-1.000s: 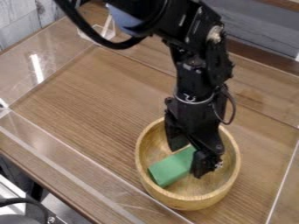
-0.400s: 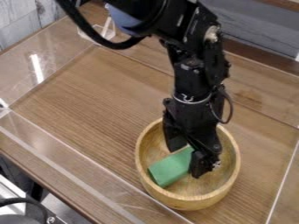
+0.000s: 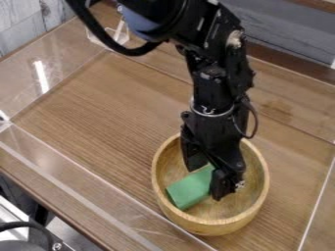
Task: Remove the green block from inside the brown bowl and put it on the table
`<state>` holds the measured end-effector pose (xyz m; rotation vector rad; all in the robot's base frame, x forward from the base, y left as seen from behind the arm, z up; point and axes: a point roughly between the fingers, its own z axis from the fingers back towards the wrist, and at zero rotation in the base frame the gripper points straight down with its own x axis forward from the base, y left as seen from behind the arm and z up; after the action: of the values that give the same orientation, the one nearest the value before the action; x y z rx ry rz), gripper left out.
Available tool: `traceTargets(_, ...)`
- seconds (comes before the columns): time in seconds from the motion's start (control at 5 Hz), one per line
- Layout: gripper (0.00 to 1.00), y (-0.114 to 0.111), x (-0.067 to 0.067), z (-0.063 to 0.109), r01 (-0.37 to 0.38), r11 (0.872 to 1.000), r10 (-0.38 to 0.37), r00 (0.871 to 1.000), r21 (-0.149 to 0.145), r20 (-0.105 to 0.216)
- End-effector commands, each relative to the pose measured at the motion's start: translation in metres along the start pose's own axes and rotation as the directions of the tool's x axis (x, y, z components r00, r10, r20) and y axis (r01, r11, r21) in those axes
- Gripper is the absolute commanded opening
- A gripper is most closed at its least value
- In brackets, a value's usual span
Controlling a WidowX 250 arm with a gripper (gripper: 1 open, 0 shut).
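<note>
The green block lies tilted inside the brown bowl, which sits at the near right of the table. My black gripper reaches down into the bowl from above. Its fingers stand open, one at the block's far left edge and one at its right end. Nothing is pinched between them, and the block's upper end is partly hidden behind the fingers.
Clear acrylic walls run along the near edge and the left side of the table. The black arm leans in from the top centre. The bowl sits close to the right wall.
The gripper and arm have crept slightly to the left. The block and bowl have not moved.
</note>
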<state>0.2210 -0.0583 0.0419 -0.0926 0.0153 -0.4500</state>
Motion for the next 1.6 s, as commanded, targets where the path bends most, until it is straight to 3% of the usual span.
traceTargets(0.0,1.00,0.004,0.010,0.010,-0.005,1.000,0.005,0.999,0.006,0.046)
traceTargets(1.0,1.00,0.009,0.014,-0.001,-0.005,1.000,0.006,0.999,-0.005,0.050)
traceTargets(1.2,0.00,0.010,0.013,-0.005,-0.010,1.000,0.010,0.999,-0.005,0.048)
traceTargets(1.4,0.00,0.009,0.011,-0.003,-0.014,1.000,0.015,0.999,-0.011,0.036)
